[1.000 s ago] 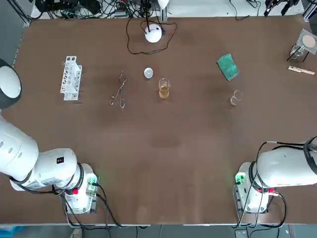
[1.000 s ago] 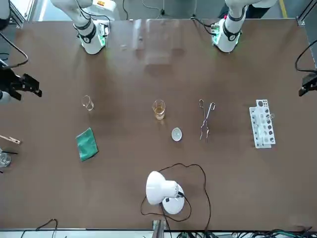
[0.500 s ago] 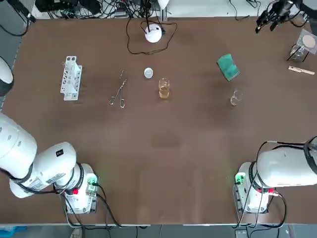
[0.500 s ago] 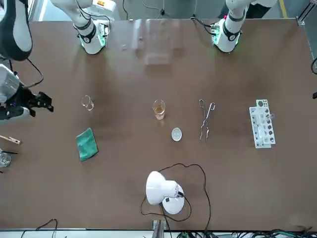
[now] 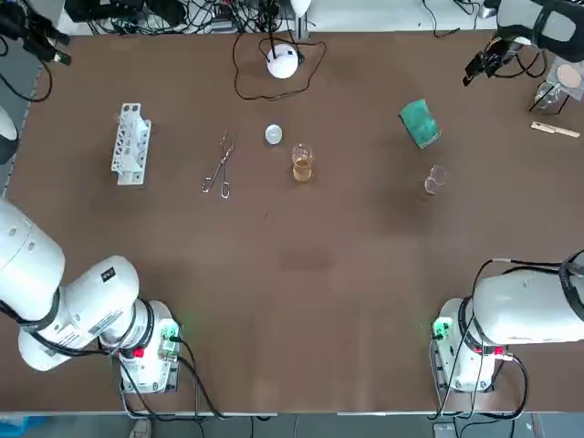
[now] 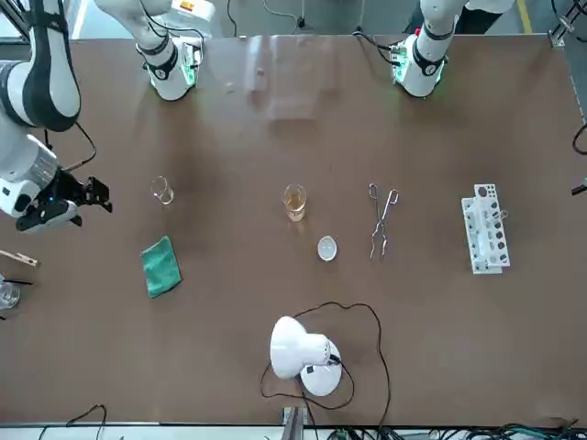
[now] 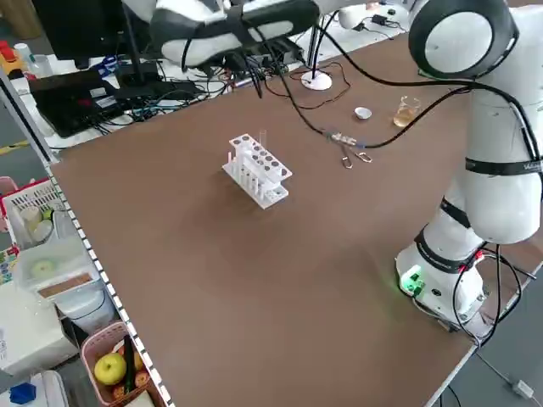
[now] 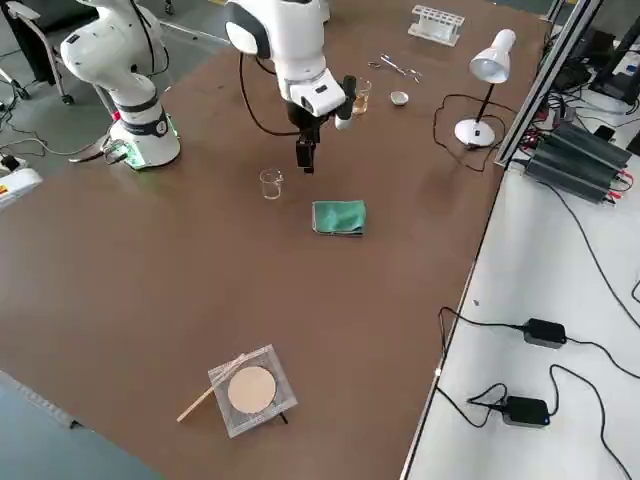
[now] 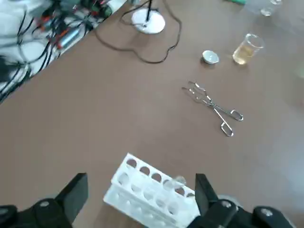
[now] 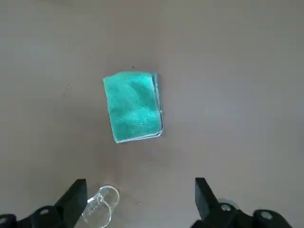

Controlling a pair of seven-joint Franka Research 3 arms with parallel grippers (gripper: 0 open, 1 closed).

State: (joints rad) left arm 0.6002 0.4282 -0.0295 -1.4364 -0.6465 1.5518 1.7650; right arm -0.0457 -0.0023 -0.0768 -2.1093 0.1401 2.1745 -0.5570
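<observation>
Hovering high at the far left, the left gripper (image 5: 50,47) has its fingers spread over the rack (image 5: 130,144), whose long axis runs near to far. Over to the right, the right gripper (image 5: 473,69) hangs with fingers spread too, green cloth (image 5: 420,123) and small glass (image 5: 434,179) below, the cloth on its far side, the glass on its near side.

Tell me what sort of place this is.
Most likely a robotics lab set up for chemistry bench work: a test-tube rack, a beaker of amber liquid and metal tongs on the table.
</observation>
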